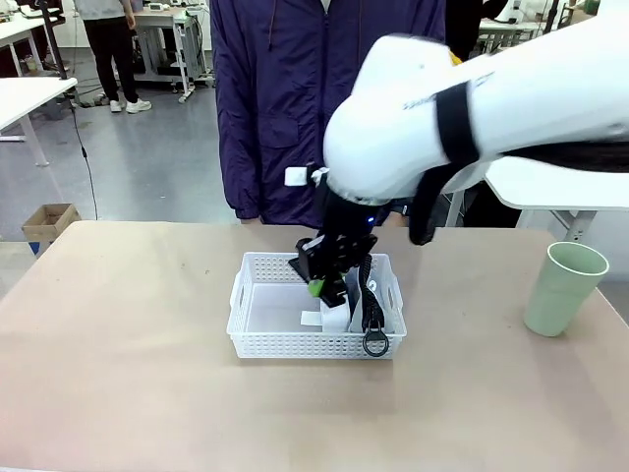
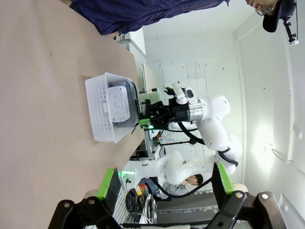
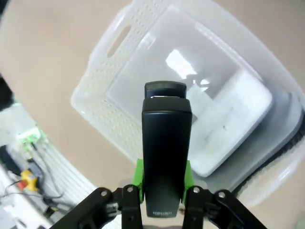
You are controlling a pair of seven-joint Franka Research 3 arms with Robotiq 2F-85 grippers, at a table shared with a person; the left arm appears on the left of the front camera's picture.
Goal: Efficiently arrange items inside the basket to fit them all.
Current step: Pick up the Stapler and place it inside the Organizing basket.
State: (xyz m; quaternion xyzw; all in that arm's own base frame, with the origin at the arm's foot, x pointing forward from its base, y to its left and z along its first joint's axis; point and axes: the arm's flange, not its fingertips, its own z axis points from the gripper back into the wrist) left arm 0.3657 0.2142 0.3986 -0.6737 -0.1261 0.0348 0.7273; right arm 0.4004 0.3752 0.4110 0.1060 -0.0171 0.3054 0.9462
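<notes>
Saw a tan table (image 1: 118,374) spanning the front view, with a person (image 1: 285,98) in a dark purple jacket at its far edge. Found the right arm (image 1: 472,108) bent down from picture right over the table's middle. Found the basket (image 1: 257,344) there, long side toward the camera. Found the cup (image 1: 563,288) upright on the table at the robot's right, well apart from the basket. Spotted the pouch (image 3: 288,119) lying in the basket's right end, with its strap (image 1: 371,305) draped over the near wall and the ring (image 1: 374,343) hanging outside that wall. Spotted the box (image 3: 233,119) standing on its edge just left of the pouch. Found the right gripper (image 3: 163,179) clamped on the stapler (image 3: 166,129), green pads (image 3: 139,177) pressed to both its sides. Saw the stapler held roughly level above the basket floor, just left of the box. Found the left gripper (image 2: 167,183) with jaws wide apart, holding nothing, above the table with the basket well ahead of it.
</notes>
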